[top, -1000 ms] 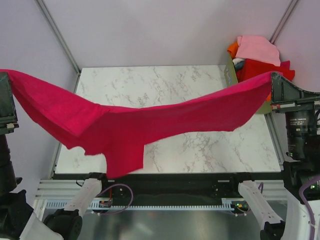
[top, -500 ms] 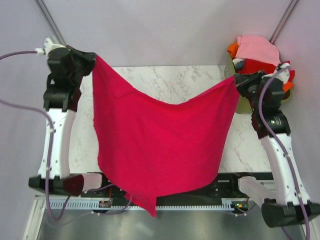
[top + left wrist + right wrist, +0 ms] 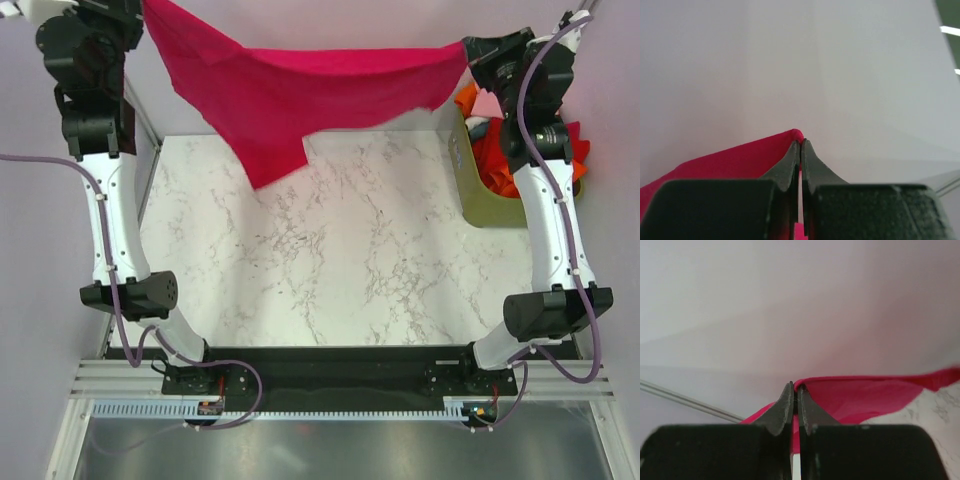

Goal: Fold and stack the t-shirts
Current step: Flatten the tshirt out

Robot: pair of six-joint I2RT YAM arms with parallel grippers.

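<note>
Crimson t-shirt (image 3: 300, 85) hangs stretched, sagging, apparently unfolded.

A white, grey-veined marble tabletop (image 3: 340, 260) fills the middle, enclosed by plain pale lilac walls (image 3: 330, 25). A slotted metal rail (image 3: 330, 408) runs along its near edge.

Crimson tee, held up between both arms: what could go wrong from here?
Both jaws pinch only a thin edge of the crimson tee; a tug could pull it free.
One flap hangs lower toward the left, so it may land bunched on the table.
Its right end is near the olive basket and might snag.
</note>
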